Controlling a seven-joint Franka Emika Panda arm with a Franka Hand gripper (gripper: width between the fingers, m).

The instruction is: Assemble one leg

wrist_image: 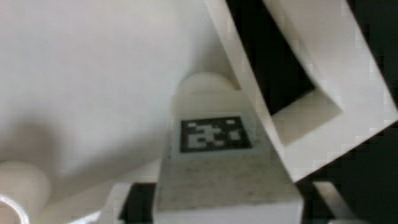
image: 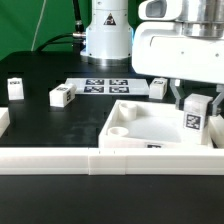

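At about 3 o'clock in the exterior view, the gripper (image: 197,104) hangs over the white tray (image: 150,128) with its 2 dark fingers (image: 178,97) drawn in against a small white leg (image: 196,118), 1 finger on each side and the tagged face turned toward the camera. The jaws stand only as wide as the peg itself, so the grip looks firm and the leg sits upright between them, its lower end down inside the tray near the corner at the exterior view's right; whether it touches the tray floor I cannot tell. From the wrist view the same leg (wrist_image: 217,140) runs straight out from between the fingers (wrist_image: 137,201), its black-and-white tag facing the lens, with the tray's raised wall (wrist_image: 285,80) close beside it. At 9 o'clock in the exterior view 2 more legs lie loose on the black table (image: 40,125), 1 (image: 15,88) near the edge and 1 (image: 61,96) a little further in, well apart from the tray. A 4th leg (image: 157,87) lies at about 2 o'clock, just beside the marker board (image: 105,85), which lies flat near 12 o'clock in front of the arm's white base (image: 106,35).
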